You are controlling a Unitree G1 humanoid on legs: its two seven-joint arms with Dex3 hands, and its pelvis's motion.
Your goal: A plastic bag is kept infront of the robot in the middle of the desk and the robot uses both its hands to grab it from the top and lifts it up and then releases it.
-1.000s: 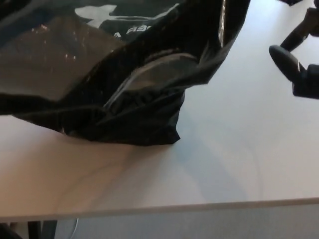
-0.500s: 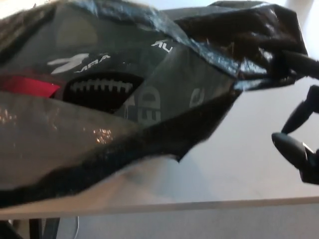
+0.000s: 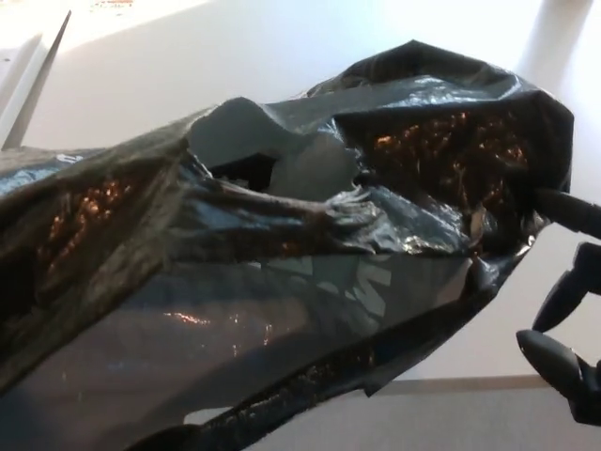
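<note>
While the bag (image 3: 282,282) hangs off the worktop (image 3: 282,56), filling the view, long axis left-right, right hand (image 3: 563,310) seems clamped on its right top edge; left hidden.

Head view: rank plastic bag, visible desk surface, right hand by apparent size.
1. Plastic bag, fills most of the frame, though it is close to the camera.
2. Desk, bare part only.
3. Right hand, only its fingers show at the frame edge.
</note>
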